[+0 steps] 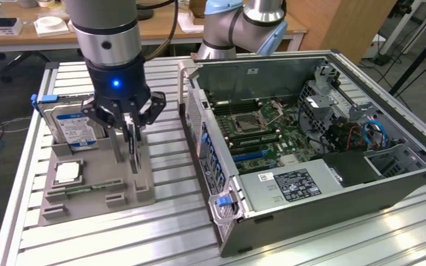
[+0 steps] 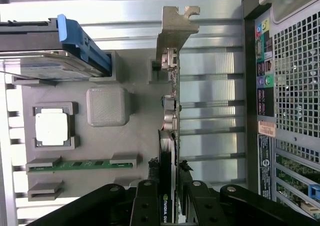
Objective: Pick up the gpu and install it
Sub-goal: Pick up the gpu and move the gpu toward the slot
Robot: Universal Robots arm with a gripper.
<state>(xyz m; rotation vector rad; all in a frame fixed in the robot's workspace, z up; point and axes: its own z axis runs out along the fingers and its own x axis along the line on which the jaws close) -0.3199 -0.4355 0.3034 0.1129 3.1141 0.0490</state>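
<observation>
Gpu (image 1: 133, 149): slim dark card w/ silvery bracket at one end, green NVIDIA mark on its top edge. Held upright, long edge down, lower edge just above the slots of the grey holder (image 1: 95, 169), on the side nearest the PC case (image 1: 309, 216). Gripper (image 1: 130, 119) fingers pinch it, one on each face, near the top edge.

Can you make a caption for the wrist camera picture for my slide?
Jaws clamp the gpu upright just above the gray holder, beside the computer case.
</observation>
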